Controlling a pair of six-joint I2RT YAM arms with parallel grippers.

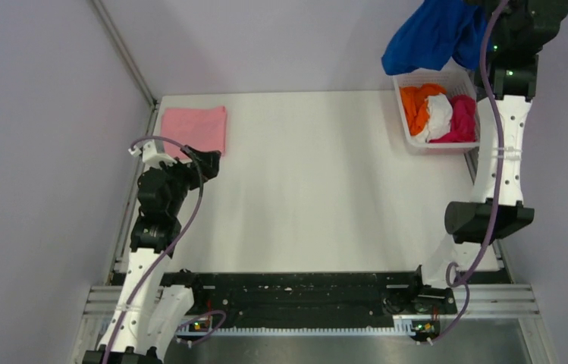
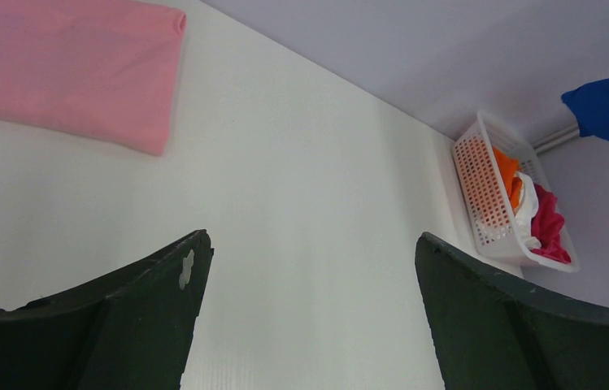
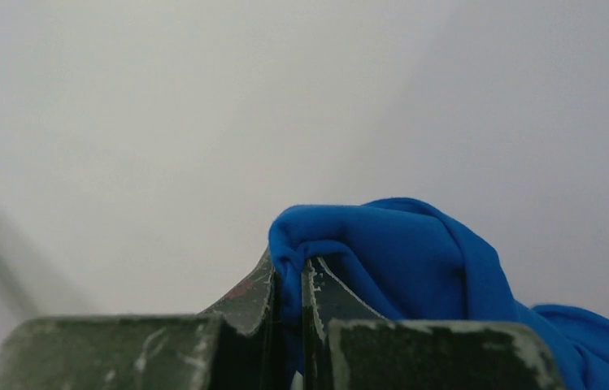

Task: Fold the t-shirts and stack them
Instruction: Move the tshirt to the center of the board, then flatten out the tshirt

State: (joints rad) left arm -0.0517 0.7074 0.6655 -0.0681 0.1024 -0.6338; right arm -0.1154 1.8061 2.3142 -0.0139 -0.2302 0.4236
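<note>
Rising from the near edge of the table (image 1: 318, 189), the left arm bends toward the left edge. The left gripper (image 1: 211, 161) hovers there with its jaws spread wide and nothing between them. Its wrist view shows only bare white surface in the gap between the two dark fingers (image 2: 146, 317).

Just past that gripper, at the far left corner, a light pink t-shirt (image 1: 196, 127) lies flat as a folded rectangle, one side close to the left edge.

Across the table, at the far right corner, stands a white lattice basket (image 1: 400, 102). It holds three bunched tees side by side: an orange t-shirt (image 1: 417, 105) on its left, a white t-shirt (image 1: 439, 115) in the middle and a magenta t-shirt (image 1: 463, 118) on its right.

Above the basket and furthest back, the right arm stretches up along the right edge. The right gripper (image 3: 289, 280) is clamped tight on a fold of the royal-blue t-shirt (image 1: 432, 34). In its wrist view the fabric is pinched between the two scuffed fingers (image 3: 252, 296) and bulges out to the right of them. The blue tee hangs bunched in the air against the back wall, clear of the basket's rim. Its print cannot be seen.
</note>
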